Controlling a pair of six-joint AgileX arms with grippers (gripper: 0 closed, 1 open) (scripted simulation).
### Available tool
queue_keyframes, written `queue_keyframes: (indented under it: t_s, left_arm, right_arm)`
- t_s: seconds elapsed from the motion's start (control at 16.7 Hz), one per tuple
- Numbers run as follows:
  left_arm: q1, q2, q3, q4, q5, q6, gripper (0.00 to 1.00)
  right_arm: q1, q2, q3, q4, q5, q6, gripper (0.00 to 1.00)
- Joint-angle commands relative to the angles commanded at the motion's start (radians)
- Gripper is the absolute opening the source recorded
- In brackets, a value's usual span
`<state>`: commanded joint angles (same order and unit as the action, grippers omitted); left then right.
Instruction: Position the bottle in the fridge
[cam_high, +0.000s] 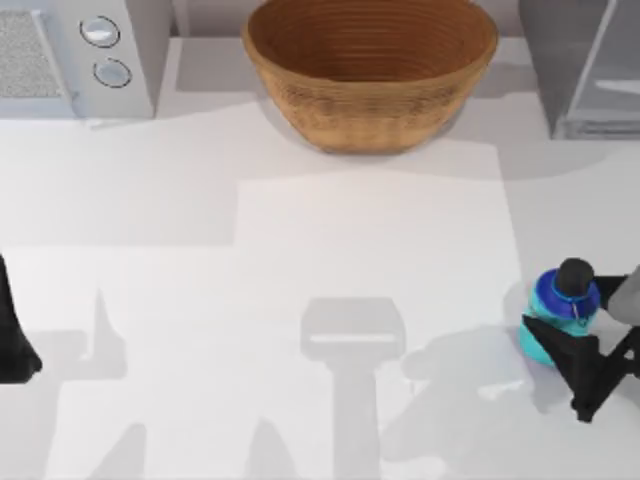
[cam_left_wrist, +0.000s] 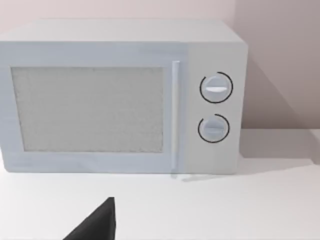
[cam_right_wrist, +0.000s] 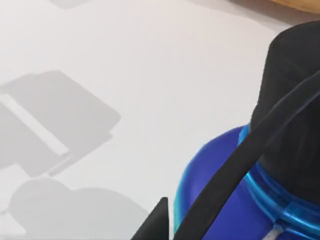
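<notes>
Currently right gripper (cam_high: 572, 352) sits at bottle (cam_high: 560, 312), near table's (cam_high: 300, 300) right edge; grip state unclear. Risk: loose hold tips bottle before fridge (cam_high: 590, 70). Left arm parked.

A white tabletop (cam_high: 300, 300) fills the scene, crossed by soft grey shadows near the front edge. At its back left stands a grey microwave (cam_high: 70, 55) with 2 round knobs; a woven brown basket (cam_high: 370, 70) sits at back centre. Behind the microwave rises a plain pale wall (cam_left_wrist: 275, 65).
</notes>
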<state>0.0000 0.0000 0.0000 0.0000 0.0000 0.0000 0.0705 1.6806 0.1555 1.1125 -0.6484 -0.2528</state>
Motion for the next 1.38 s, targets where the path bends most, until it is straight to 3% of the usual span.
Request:
queue_keyframes:
  t_s: [0.3,0.6,1.02,1.38]
  left_arm:
    - [0.000,0.000,0.000,0.000,0.000,0.000,1.00]
    - [0.000,0.000,0.000,0.000,0.000,0.000,1.00]
    - [0.000,0.000,0.000,0.000,0.000,0.000,1.00]
    - [0.000,0.000,0.000,0.000,0.000,0.000,1.00]
  right_arm:
    - [-0.203,-0.224,0.020,-0.341,-0.191,-0.105,0.01]
    - [-0.300,-0.319,0.030,-0.443,-0.282,-0.161,0.01]
    - [-0.283,-0.367,0.011,-0.480,-0.239,-0.136,0.01]
    - [-0.229,-0.716,-0.038,-0.650,-0.009,-0.022,0.01]
